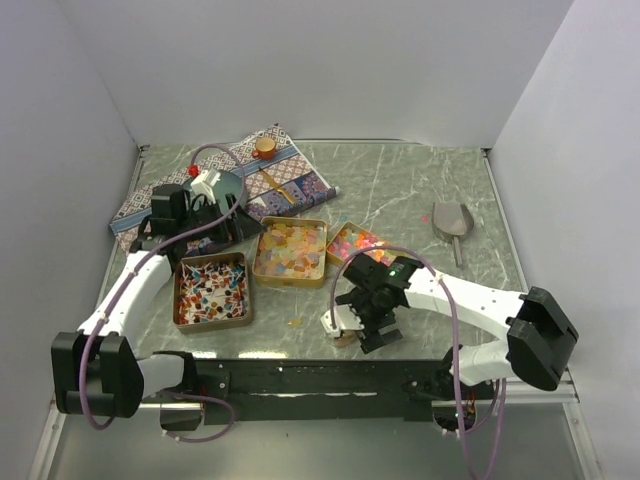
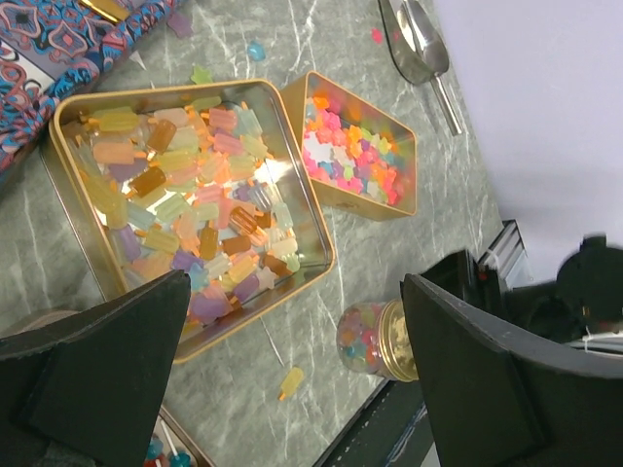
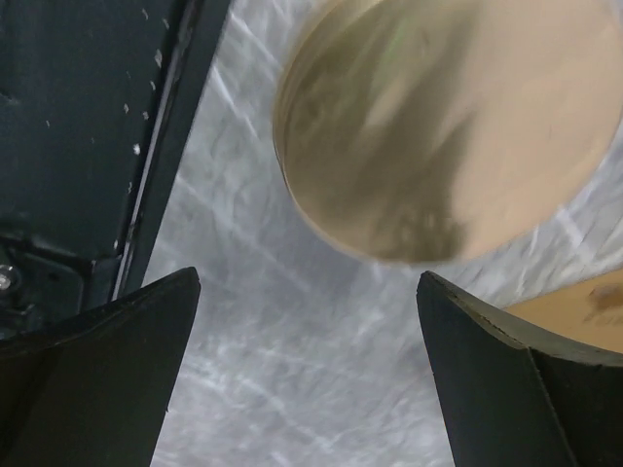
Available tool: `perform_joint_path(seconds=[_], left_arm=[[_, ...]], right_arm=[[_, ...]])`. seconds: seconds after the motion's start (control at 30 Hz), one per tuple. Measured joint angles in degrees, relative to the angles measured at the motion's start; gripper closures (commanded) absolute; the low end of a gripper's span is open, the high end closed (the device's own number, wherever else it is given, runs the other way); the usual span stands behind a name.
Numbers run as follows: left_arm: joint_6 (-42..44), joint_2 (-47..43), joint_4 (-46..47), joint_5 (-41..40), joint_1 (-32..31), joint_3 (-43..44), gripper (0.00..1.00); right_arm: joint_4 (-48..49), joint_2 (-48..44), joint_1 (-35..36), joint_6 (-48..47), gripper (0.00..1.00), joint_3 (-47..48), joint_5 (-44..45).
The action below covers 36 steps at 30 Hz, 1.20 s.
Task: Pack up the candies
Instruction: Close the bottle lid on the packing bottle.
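Note:
The candies lie in three gold tins. Red-white-black ones [image 1: 210,290] fill the left tin, pale yellow-orange pieces [image 1: 290,250] [image 2: 185,190] the middle tin, and bright pink-orange-yellow ones [image 1: 358,243] [image 2: 355,146] the right tin. A small jar [image 2: 375,339] of mixed candies stands upright near the table's front edge, gold lid facing up. One loose yellow candy [image 2: 290,381] lies beside it. My left gripper [image 1: 235,222] [image 2: 292,292] hangs open behind the tins, holding nothing. My right gripper [image 1: 365,325] [image 3: 308,282] stands open over the jar [image 1: 343,338]; a round tan disc [image 3: 448,117] shows just beyond its fingertips.
A metal scoop [image 1: 452,222] [image 2: 417,44] lies at the right of the table. A patterned cloth [image 1: 290,175] [image 2: 58,39] at the back left carries an orange cup [image 1: 265,147]. The black front rail [image 3: 88,126] runs close under my right gripper.

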Motion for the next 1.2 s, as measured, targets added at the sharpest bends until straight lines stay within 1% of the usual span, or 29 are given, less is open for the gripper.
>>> perform_joint_path(seconds=[0.2,0.27,0.3,0.33,0.37,0.43,0.53,0.57,0.6,0.7,0.83,0.97,1.03,1.2], left_arm=[[-0.92,-3.74,1.49,-0.07,0.0,-3.58,0.03],[-1.66,-5.14,2.05,-0.09,0.0,-5.27,0.03],[-2.16,-5.97,2.49,-0.17,0.0,-6.38,0.03],[-2.47,-6.51,2.73,-0.24,-0.02,-7.08,0.03],[-2.99,-7.34,3.08,-0.46,-0.04,-8.26,0.03],[-3.98,-9.18,3.39,-0.94,-0.28,-10.88,0.02],[-4.94,-11.08,3.41,-1.57,-1.01,-13.77,0.01],[-5.68,-12.68,3.17,-1.97,-1.55,-15.67,0.01],[-5.68,-12.68,3.17,-1.97,-1.55,-15.67,0.02],[-6.16,-15.23,2.97,-2.21,-2.32,-17.66,0.03],[-5.95,-21.42,2.73,-2.49,-3.98,-20.74,0.03],[-4.92,-28.37,2.62,-3.58,-8.11,-21.9,0.03],[-4.22,-30.18,2.99,-4.55,-10.19,-21.9,0.03],[0.24,-32.37,4.7,-7.96,-12.98,-22.47,0.03]], right_arm=[[-0.83,-3.19,-5.4,2.69,0.0,0.81,0.02],[-1.01,-4.24,-6.05,3.54,0.18,2.58,-0.46],[-1.07,-4.7,-6.21,3.91,0.31,3.78,-1.2],[-1.05,-5.09,-6.38,4.28,0.63,5.09,-2.27],[-1.27,-5.38,-6.49,4.98,0.78,6.84,-3.58],[-0.85,-5.4,-6.47,6.67,0.99,10.34,-6.45],[1.42,-4.96,-5.53,10.45,1.0,13.51,-9.9],[3.67,-4.39,-2.69,12.09,1.0,13.53,-11.21],[3.67,-4.39,-2.69,12.09,1.0,13.53,-11.21],[5.49,-3.32,0.63,11.78,1.0,11.41,-12.04],[6.16,-0.9,2.58,10.38,1.0,7.91,-12.22],[6.91,2.36,3.45,9.33,1.0,5.75,-11.15],[7.8,4.44,3.69,8.52,1.0,5.46,-10.91],[8.46,4.7,3.69,8.31,1.0,5.55,-10.97]])
